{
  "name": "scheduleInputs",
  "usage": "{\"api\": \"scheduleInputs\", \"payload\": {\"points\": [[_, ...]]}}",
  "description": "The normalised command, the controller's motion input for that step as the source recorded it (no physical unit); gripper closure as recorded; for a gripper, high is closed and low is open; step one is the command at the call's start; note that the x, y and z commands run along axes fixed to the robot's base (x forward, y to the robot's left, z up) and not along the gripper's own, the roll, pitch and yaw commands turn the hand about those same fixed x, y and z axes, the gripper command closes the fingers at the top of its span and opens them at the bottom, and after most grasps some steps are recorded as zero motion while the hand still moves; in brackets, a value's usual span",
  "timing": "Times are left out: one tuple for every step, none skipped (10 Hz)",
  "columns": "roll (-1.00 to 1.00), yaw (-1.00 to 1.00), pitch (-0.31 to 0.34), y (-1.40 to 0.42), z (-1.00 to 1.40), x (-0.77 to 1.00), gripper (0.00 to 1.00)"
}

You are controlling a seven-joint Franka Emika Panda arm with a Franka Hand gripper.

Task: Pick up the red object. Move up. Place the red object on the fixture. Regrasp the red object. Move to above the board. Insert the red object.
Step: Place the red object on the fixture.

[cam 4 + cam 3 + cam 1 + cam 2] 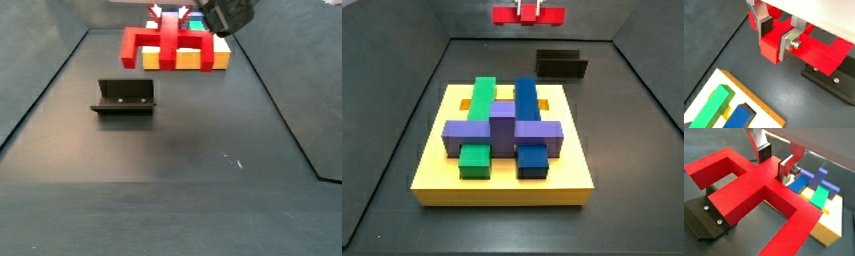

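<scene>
Wrist views both showed the gripper (779,34) clamped on the red object (757,193), its silver fingers (784,46) pressed against the central bar. We saw the piece carried high off the floor, prongs spreading wide to either side. In a side view the fixture (126,96) stood on the dark floor, lower than the held piece and apart from it, while the board (504,170) sat nearer that camera with its green, blue and purple blocks seated. We judged the placing step was next. Risks noted: the grip covers only a narrow part of a broad piece, so it could swing or tilt during descent; a prong might catch the fixture's raised back and knock the piece askew.
</scene>
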Motion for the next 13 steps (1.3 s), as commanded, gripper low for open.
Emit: {"api": "scheduleInputs", "payload": {"points": [[-0.83, 0.00, 0.237, 0.27, 0.11, 0.72, 1.00], [-0.65, 0.00, 0.334, 0.25, 0.15, 0.79, 1.00], [-0.53, 0.00, 0.280, 0.14, 0.09, 0.90, 1.00], [-0.41, -0.09, 0.169, 0.00, 0.00, 1.00, 1.00], [-0.39, -0.08, 0.074, 0.00, -0.03, 1.00, 1.00], [-0.33, -0.07, 0.000, 0.00, -0.19, 1.00, 1.00], [-0.37, -0.08, -0.083, 0.00, -0.29, 1.00, 1.00], [-0.34, -0.09, -0.137, 0.00, -0.35, 1.00, 1.00], [-0.20, -0.17, -0.243, 0.00, -0.55, 0.97, 1.00], [-0.11, -0.19, -0.206, 0.00, -0.61, 0.98, 1.00], [0.00, -0.24, -0.074, 0.07, -0.57, 1.00, 1.00], [0.00, -0.26, 0.000, 0.11, -0.51, 1.00, 1.00], [0.00, -0.17, 0.000, 0.13, -0.36, 1.00, 1.00]]}}
